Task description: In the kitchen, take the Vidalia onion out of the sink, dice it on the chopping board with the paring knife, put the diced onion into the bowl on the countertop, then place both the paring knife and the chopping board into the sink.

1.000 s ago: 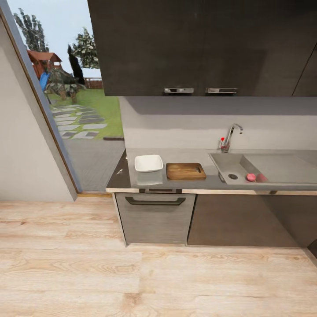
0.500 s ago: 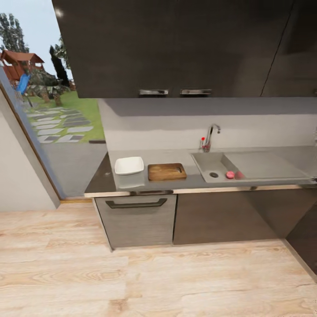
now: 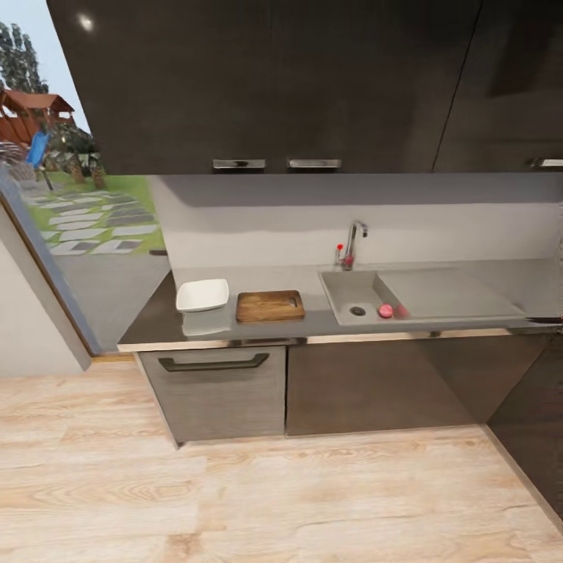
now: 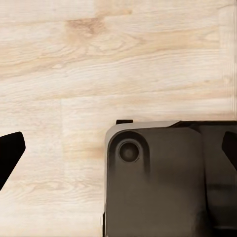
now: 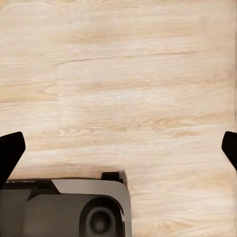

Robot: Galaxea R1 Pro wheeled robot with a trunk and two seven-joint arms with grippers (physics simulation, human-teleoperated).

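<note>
Below, both grippers are held wide apart over the wooden floor [image 5: 148, 74], with the left gripper [image 4: 121, 148] and the right gripper [image 5: 118, 148] each shown by dark fingertips at the picture edges. On the countertop [image 3: 313, 320], the bowl [image 3: 202, 295] is set just beside the chopping board [image 3: 270, 306]. The Vidalia onion [image 3: 385, 310] is seated in the sink [image 3: 344, 289].

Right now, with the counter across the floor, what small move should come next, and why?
Probably roll the base forward toward the sink. The Vidalia onion sits in the basin beside the drain, and bare wooden floor lies between robot and cabinets. Both wrist views look down at floorboards, with the left pincer and right pincer open and empty.
</note>
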